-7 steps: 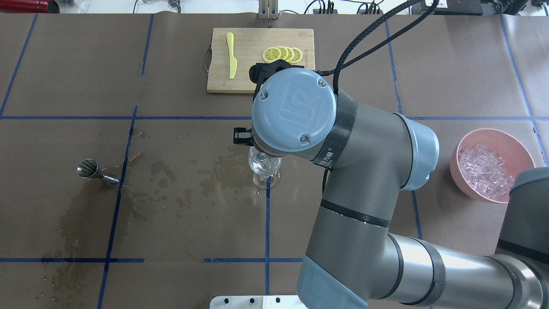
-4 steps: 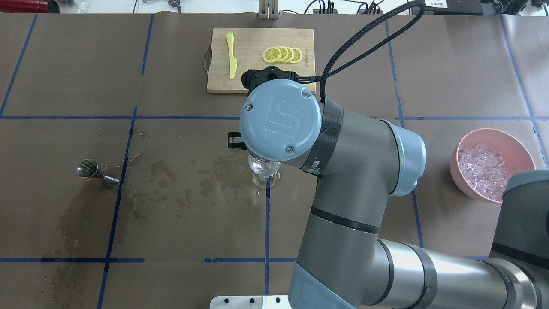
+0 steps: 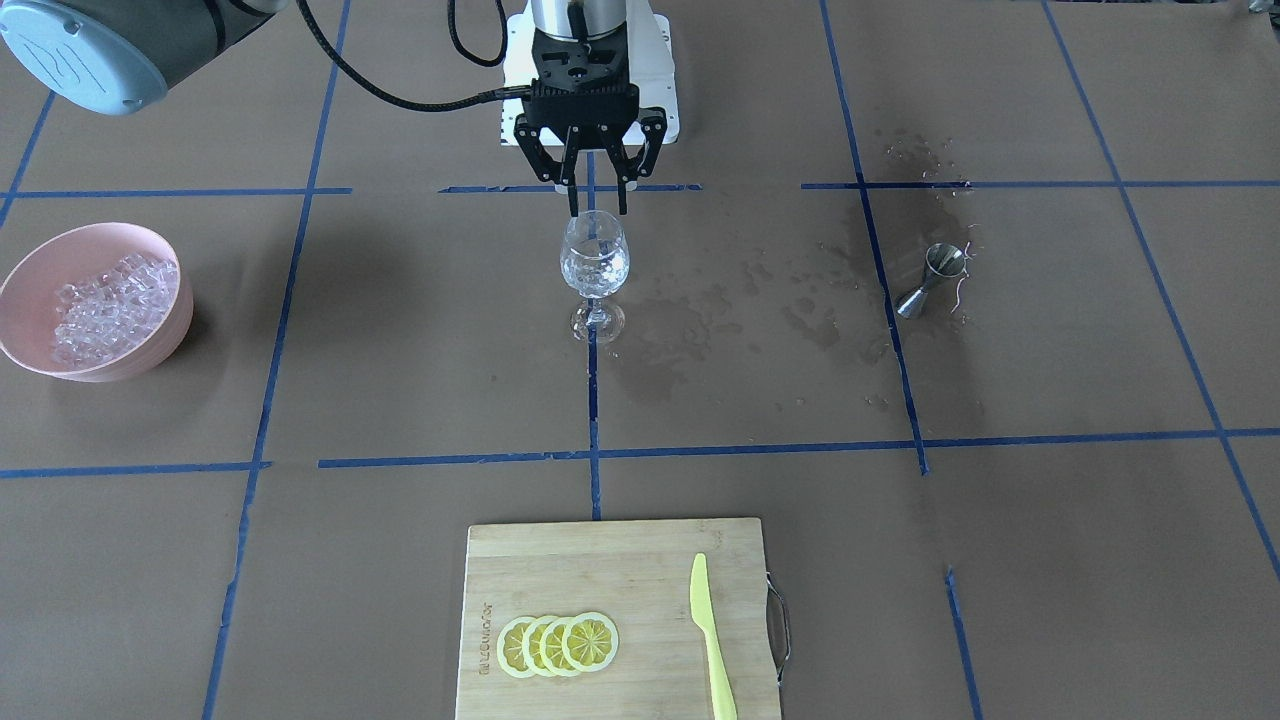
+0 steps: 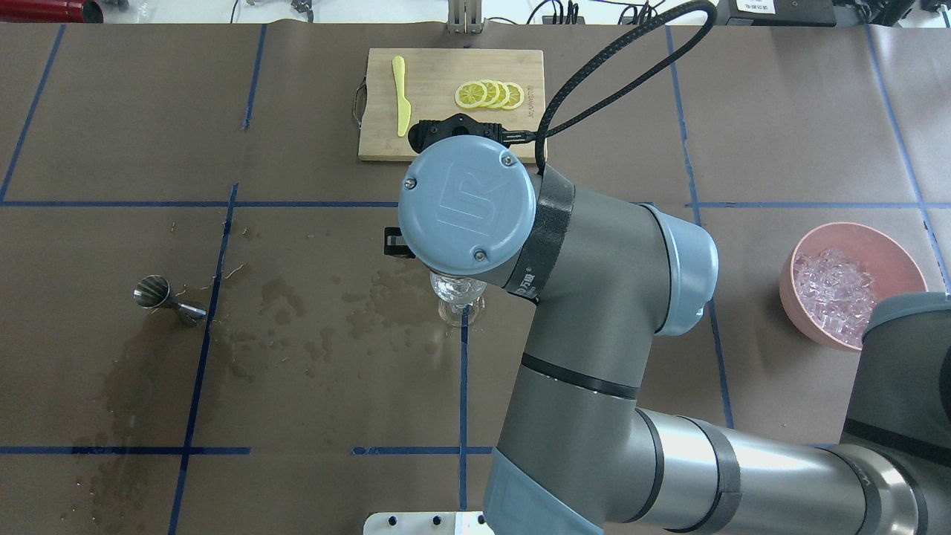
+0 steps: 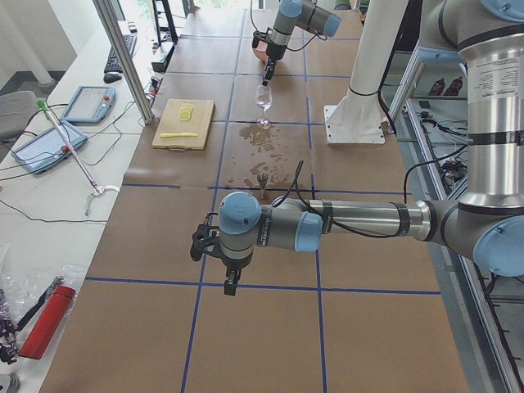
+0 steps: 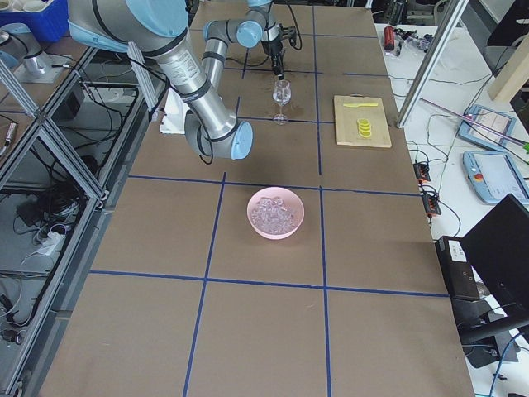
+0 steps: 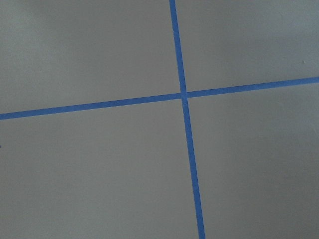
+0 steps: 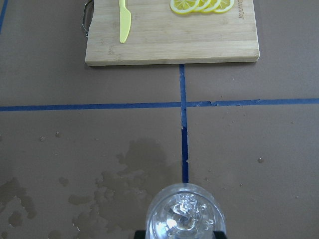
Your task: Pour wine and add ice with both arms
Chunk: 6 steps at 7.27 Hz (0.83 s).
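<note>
This place is a robot lab. The table [image 4: 111, 111] wears brown paper with a grid of blue tape [image 7: 184, 124]. Around it stand an aluminium frame [image 5: 125, 57], loose cables [image 6: 37, 203], teach pendants [image 5: 90, 102] and a monitor [image 6: 504, 240].

One wine glass [image 3: 594, 262], one pink bowl [image 3: 140, 362] holding one heap of ice [image 3: 105, 308] — too many cubes to count. One jigger [image 3: 930, 277], one cutting board [image 3: 620, 570], one yellow knife [image 3: 712, 640], four lemon slices [image 3: 557, 645] — and two robot arms [image 5: 360, 219].

You face a brown table [image 3: 1000, 560] gridded with blue tape [image 3: 760, 449], a white bench [image 5: 33, 246] and an aluminium post [image 5: 124, 57] beside it
</note>
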Available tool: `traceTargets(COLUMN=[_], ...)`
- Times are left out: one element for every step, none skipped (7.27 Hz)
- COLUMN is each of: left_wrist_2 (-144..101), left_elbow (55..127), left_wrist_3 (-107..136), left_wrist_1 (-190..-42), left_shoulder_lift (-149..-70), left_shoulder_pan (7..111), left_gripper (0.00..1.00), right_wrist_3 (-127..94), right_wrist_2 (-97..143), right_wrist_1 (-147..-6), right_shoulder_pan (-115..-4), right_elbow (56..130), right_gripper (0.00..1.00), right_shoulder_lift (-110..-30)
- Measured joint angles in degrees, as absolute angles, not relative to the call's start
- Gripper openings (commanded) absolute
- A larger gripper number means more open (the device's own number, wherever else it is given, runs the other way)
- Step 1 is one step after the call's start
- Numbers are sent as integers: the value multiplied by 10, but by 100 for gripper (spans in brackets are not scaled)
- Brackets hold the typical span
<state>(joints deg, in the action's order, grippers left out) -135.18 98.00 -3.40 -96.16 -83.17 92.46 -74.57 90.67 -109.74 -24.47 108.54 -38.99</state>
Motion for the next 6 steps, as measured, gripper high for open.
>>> traceTargets(left_wrist_2=[-1352, -1352, -1352, -1352, -1352, -1352], left_elbow=[980, 980, 980, 980, 980, 980], left_wrist_3=[-34, -34, -34, -34, -34, -34], left_wrist_1=[-962, -962, -962, -962, -962, -962], left_shoulder_lift=[-832, -831, -831, -831, -832, -832], left_shoulder_pan=[925, 925, 925, 925, 925, 925], left_gripper=[100, 100, 100, 100, 100, 100], right_wrist_3=[-742, -730, -701, -661, -608, -544], right_wrist_2=[909, 914, 928, 952, 981, 1014], right_wrist_1=[-1105, -1116, -1126, -1130, -1130, -1130], right_shoulder_pan=[-250, -263, -285, -313, -350, -392], right_elbow=[1087, 1092, 1107, 1135, 1175, 1210], right_gripper=[100, 100, 100, 100, 100, 100], right_shoulder_lift=[-392, -395, -411, -445, -497, -553])
